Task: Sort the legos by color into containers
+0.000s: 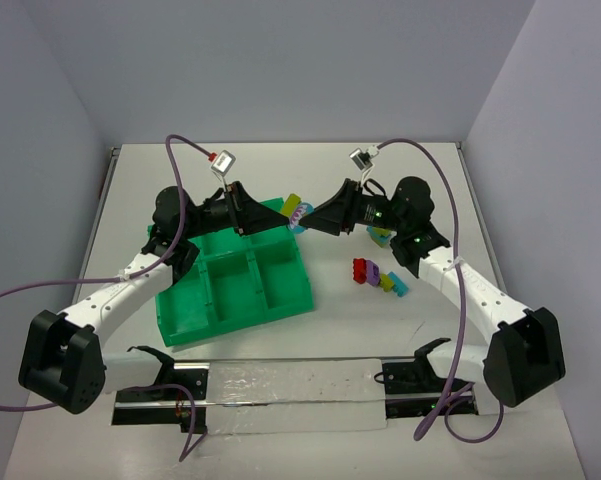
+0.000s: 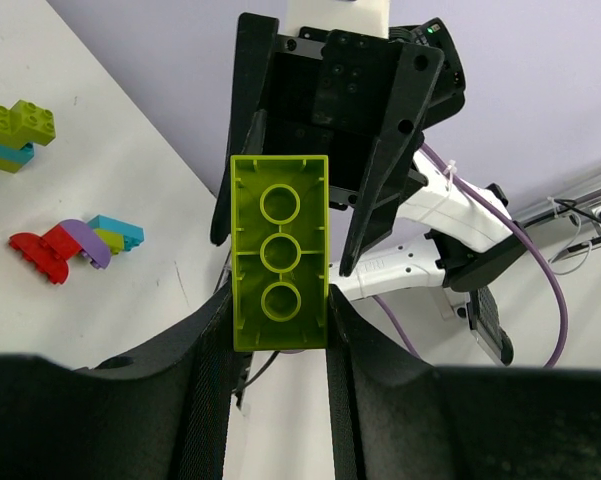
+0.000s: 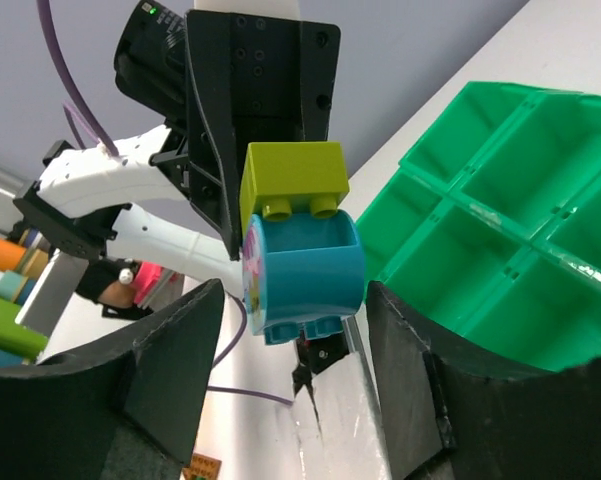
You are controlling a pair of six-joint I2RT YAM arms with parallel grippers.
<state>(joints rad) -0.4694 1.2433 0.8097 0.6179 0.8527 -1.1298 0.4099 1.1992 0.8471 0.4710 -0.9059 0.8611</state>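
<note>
Snugly in left end effector: lego

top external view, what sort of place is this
Probably a robotics lab cell: plain white table between bare walls, two white and black robot arms bolted to it, a bright green plastic tray and small coloured plastic bricks.

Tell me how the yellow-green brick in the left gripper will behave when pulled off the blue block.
The yellow-green brick looks rigid, hollow plastic, so probably light and unbending in the left gripper. Its smooth sides could slip in that grip. Its studs seem barely seated in the blue block, so it should separate easily.
</note>
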